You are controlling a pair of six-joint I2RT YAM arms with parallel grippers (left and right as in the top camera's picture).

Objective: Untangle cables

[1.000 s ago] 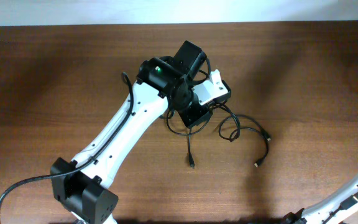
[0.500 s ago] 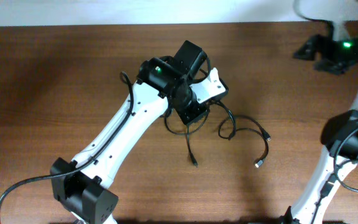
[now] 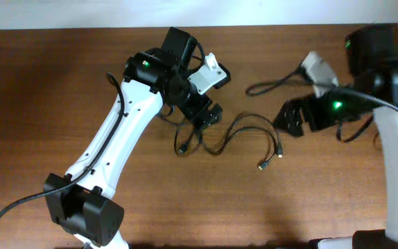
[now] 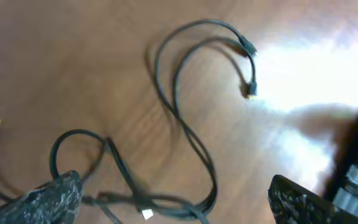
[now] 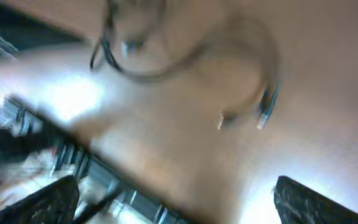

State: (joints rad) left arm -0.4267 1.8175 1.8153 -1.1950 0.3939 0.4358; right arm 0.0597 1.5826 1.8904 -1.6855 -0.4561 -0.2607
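Note:
The thin black cables (image 3: 235,127) lie on the brown table, tangled at the left (image 3: 187,140), with two plug ends (image 3: 271,158) at the right. My left gripper (image 3: 206,116) hovers over the tangle. In the left wrist view it (image 4: 176,194) is open, and the knotted strands (image 4: 166,202) lie between its fingers (image 4: 48,196) without being gripped. A long loop (image 4: 185,81) runs away to a plug (image 4: 251,92). My right gripper (image 3: 290,119) is right of the cables, also open. Its blurred view shows a cable loop (image 5: 185,59) and plugs (image 5: 263,115) ahead, with nothing between the jaws (image 5: 176,193).
The white left arm (image 3: 119,138) crosses the table from the lower left. The right arm (image 3: 392,117) stands along the right side. A thin black cord (image 3: 271,85) runs by its white wrist part; I cannot tell whether it belongs to the arm.
The left gripper has shifted up and left, dragged the cables leftward and opened. The right arm has swung in from the right edge to beside the cables, its jaws opening.

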